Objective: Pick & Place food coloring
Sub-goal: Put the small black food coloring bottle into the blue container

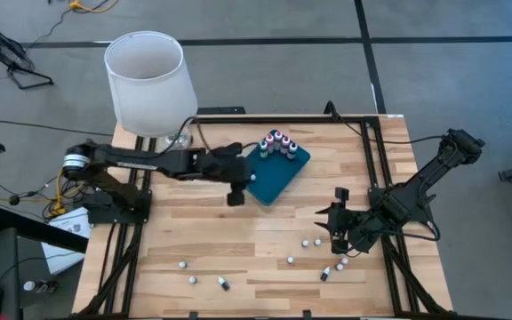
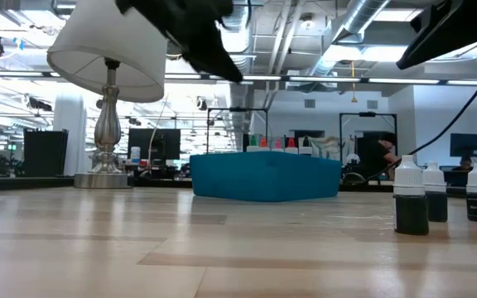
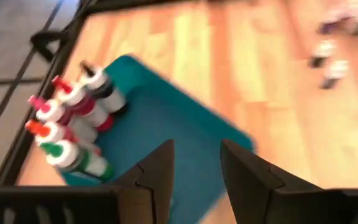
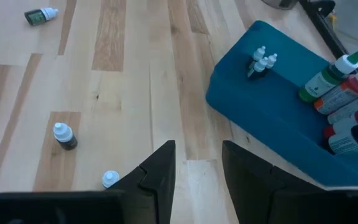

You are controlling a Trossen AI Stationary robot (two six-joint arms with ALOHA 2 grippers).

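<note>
Several tiny food coloring bottles with coloured tops stand in the far corner of the teal tray; in the left wrist view they show as a row. A few small ones stand nearer the tray's middle. More bottles lie scattered on the near right of the table, two of them close below my right gripper. My left gripper hovers open and empty over the tray's near left edge. My right gripper is open and empty above the bare wood.
A lamp with a white shade stands at the table's far left corner. Other bottles lie near the table's near edge. In the low view three bottles stand on the right. A black frame runs along the table's sides.
</note>
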